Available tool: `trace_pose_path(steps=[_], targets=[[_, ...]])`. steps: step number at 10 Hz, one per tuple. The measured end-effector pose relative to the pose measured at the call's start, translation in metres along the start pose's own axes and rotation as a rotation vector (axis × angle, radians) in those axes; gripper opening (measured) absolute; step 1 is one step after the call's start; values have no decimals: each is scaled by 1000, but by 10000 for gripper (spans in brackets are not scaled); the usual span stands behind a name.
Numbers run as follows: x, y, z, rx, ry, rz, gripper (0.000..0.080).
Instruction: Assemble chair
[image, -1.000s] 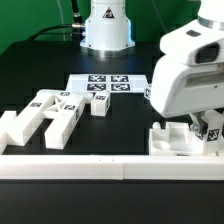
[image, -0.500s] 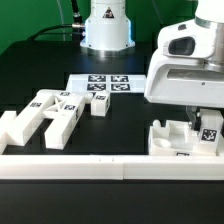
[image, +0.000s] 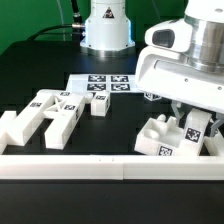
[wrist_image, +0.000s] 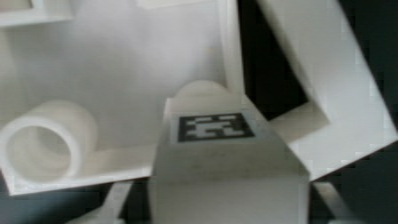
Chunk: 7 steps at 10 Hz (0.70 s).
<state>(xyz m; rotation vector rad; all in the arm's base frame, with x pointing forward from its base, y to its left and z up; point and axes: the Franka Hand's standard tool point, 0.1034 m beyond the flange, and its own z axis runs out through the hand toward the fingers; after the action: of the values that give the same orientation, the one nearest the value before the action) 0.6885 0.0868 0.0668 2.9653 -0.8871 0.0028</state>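
Observation:
My gripper (image: 196, 124) is low at the exterior view's right, its white body above what it holds. In the wrist view the gripper (wrist_image: 228, 196) is shut on a white chair part (wrist_image: 217, 160) with a square tag. A dark finger (wrist_image: 121, 196) shows on each side of the part. A larger white chair plate (image: 160, 140) with raised walls and tags lies skewed under the gripper. In the wrist view it shows as white walls and a hollow ring (wrist_image: 50, 140). Several more white chair parts (image: 52, 113) lie grouped at the exterior view's left.
The marker board (image: 106, 85) lies on the dark table behind the parts. A long white border rail (image: 70, 166) runs along the front edge. The robot's base (image: 106, 28) stands at the back.
The arm has swung and tilted. The chair plate under the gripper has turned from square to skewed and shifted a little toward the exterior view's left. The left group has not moved.

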Motion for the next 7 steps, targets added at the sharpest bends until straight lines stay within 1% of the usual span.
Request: trace_pose_path(steps=[1, 2, 3, 4, 5, 6, 7], targets=[[-1, -1, 0, 1, 0, -4, 376], [-1, -1, 0, 1, 0, -5, 558], [-2, -1, -1, 1, 0, -40, 558], [-4, 0, -7, 3, 0, -52, 629], [-8, 6, -18, 10, -3, -65, 646], [-13, 15, -28, 11, -9, -69, 646], [-16, 19, -30, 7, -13, -70, 648]])
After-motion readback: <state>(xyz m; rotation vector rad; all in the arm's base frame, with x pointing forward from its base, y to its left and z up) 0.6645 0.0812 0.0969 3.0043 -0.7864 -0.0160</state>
